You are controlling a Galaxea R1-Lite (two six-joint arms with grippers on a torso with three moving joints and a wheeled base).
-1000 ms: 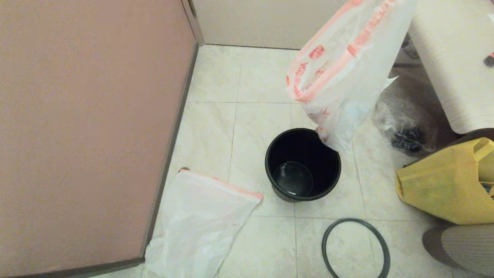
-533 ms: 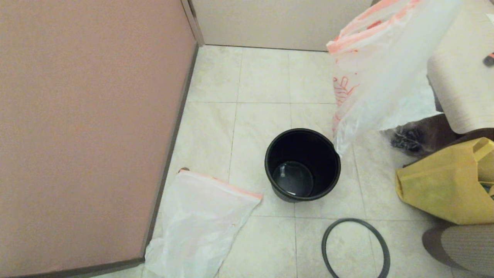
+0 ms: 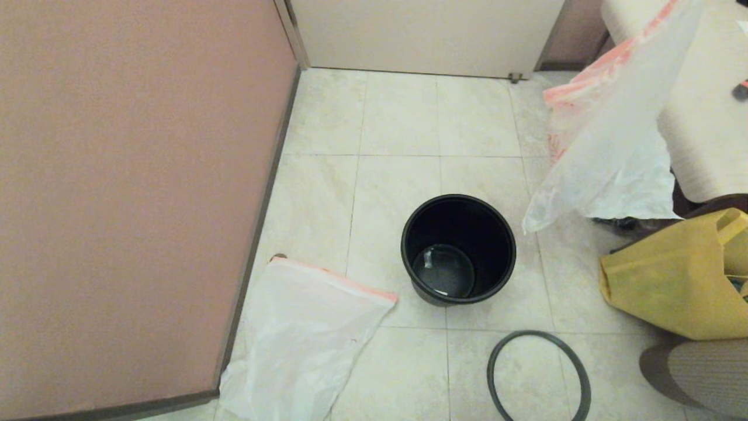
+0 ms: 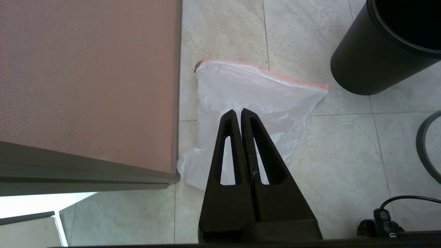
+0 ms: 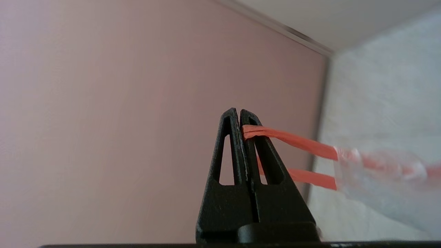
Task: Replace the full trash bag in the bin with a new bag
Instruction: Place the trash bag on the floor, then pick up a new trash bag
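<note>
Right gripper point(image 5: 239, 112) pinching full trash bag point(image 3: 608, 158) drawstring, right of bin point(image 3: 458, 248), left gripper point(image 4: 238, 112) closed, empty

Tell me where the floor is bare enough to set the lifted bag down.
Bare tiles lie beyond the bin, up to the door, and between the bin and the wall panel. A smaller patch sits between the flat bag and the loose ring. It is crowded on the right, around the yellow tote and the lifted bag.

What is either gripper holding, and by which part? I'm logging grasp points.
The right gripper is shut on the full trash bag, pinching its orange-red drawstring. The left gripper is shut, holding nothing.
</note>
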